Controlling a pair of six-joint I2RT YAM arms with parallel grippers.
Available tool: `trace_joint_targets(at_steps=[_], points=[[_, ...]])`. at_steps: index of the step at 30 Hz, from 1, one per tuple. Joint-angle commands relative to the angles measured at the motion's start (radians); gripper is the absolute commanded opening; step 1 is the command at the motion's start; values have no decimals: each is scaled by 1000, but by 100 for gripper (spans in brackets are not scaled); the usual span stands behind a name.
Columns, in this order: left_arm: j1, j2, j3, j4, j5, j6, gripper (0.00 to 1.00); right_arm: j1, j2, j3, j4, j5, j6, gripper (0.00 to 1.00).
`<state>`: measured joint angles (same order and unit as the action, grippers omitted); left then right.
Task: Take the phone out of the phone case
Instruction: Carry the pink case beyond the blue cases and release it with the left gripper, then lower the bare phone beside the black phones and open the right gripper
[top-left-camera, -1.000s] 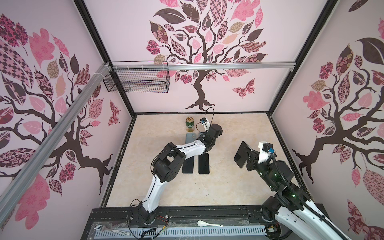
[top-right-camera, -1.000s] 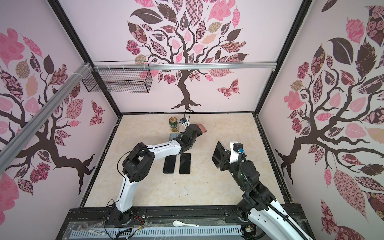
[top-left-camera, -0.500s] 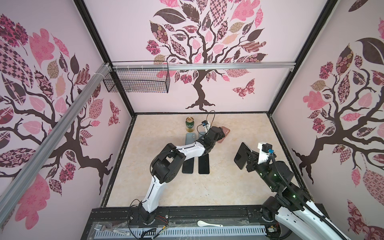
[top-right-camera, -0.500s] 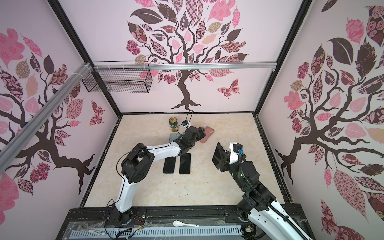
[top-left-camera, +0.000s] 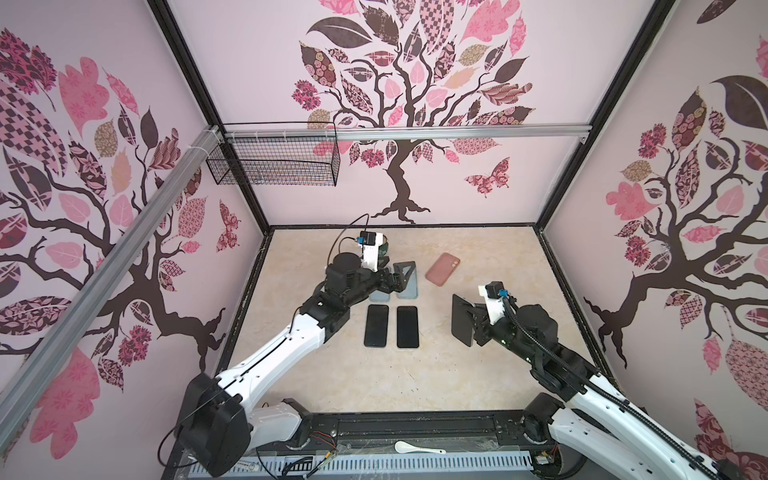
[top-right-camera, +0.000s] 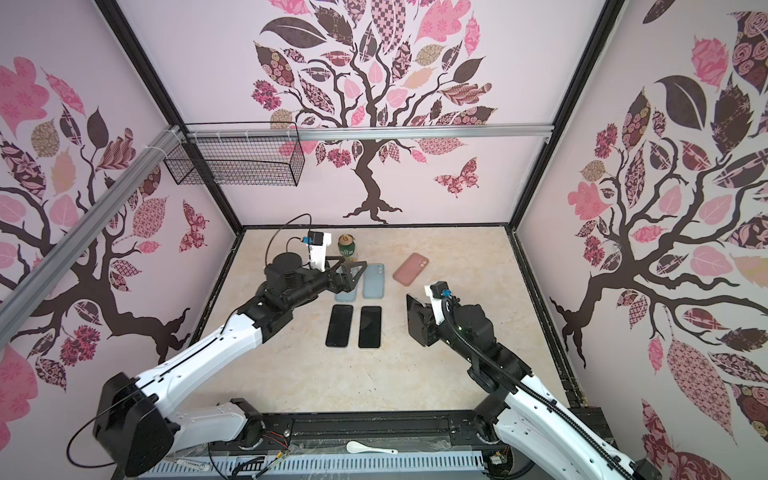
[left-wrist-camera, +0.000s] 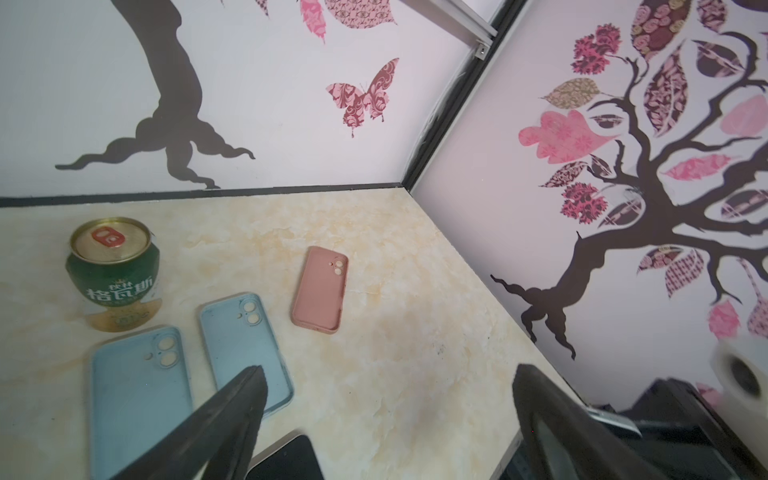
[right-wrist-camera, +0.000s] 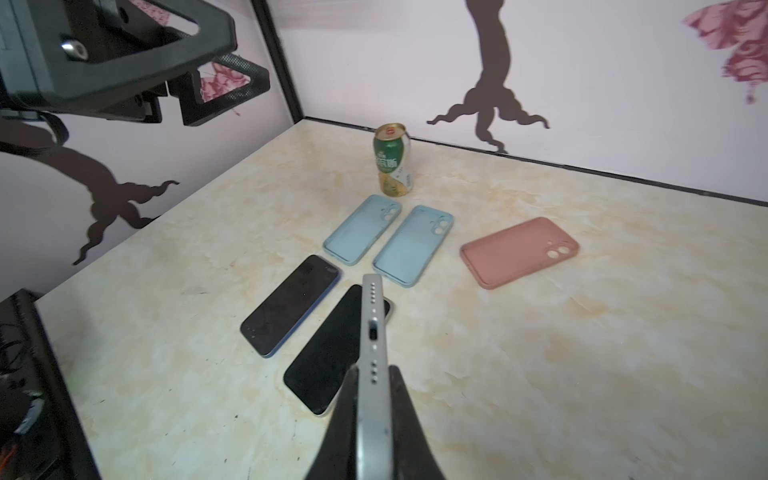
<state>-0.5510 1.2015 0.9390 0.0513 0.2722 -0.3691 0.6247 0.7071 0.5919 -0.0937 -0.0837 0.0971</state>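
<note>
The pink phone case (top-left-camera: 443, 269) (top-right-camera: 410, 269) lies empty on the table, inner side up, toward the back right; both wrist views show it too (left-wrist-camera: 320, 289) (right-wrist-camera: 519, 251). My left gripper (top-left-camera: 401, 274) (left-wrist-camera: 388, 370) hangs open with nothing between its fingers, left of the pink case and above two blue cases. My right gripper (top-left-camera: 473, 322) (right-wrist-camera: 372, 368) is shut on the phone (top-left-camera: 462, 320) (right-wrist-camera: 374, 332). It holds the phone on edge above the table's right side, apart from the case.
Two empty blue cases (top-right-camera: 373, 281) (top-right-camera: 347, 291) lie by a green can (top-right-camera: 346, 246). Two dark phones (top-left-camera: 376, 325) (top-left-camera: 407, 327) lie face up mid-table. A wire basket (top-left-camera: 274, 162) hangs on the back left wall. A white spoon (top-left-camera: 415, 448) rests on the front rail.
My left gripper has opened and let go of the pink case, which now lies on the table. It then drew back to the left. The right arm has moved a little left and down with the phone.
</note>
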Motion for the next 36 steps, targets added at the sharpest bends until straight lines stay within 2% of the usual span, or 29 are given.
trace_joint_targets(at_steps=[1,3,7,11,13,15,16,17,19,22,24,27,31,33,36], points=[[38,-68,-49,-229,191,168,96,-10,87,119,21,-107,31,0],[41,-115,-54,-324,135,193,96,-44,173,164,-28,-139,88,0],[42,-161,-82,-398,30,167,96,-134,326,224,-85,-208,200,0],[42,-159,-92,-434,14,135,96,-168,497,314,-172,-231,196,0],[42,-151,-94,-430,20,120,96,-170,561,371,-225,-187,235,0],[42,-139,-90,-424,25,106,96,-169,586,405,-271,-69,320,0],[42,-133,-89,-417,29,97,96,-170,590,418,-313,30,387,0],[42,-128,-89,-407,38,92,96,-172,590,434,-356,63,385,0],[42,-115,-89,-388,48,77,96,-172,588,447,-417,14,316,2],[43,-87,-99,-350,49,67,96,-176,570,370,-351,-151,298,2],[42,-62,-102,-330,47,72,97,-181,585,351,-316,-190,316,0],[22,-28,-102,-289,15,73,98,-205,682,386,-323,-284,303,0],[-81,-3,-107,-243,-100,114,98,-250,818,436,-340,-424,298,0],[-107,24,-106,-233,-90,107,98,-294,878,452,-338,-524,303,0],[-112,45,-126,-199,-51,86,98,-328,937,465,-313,-588,304,0]])
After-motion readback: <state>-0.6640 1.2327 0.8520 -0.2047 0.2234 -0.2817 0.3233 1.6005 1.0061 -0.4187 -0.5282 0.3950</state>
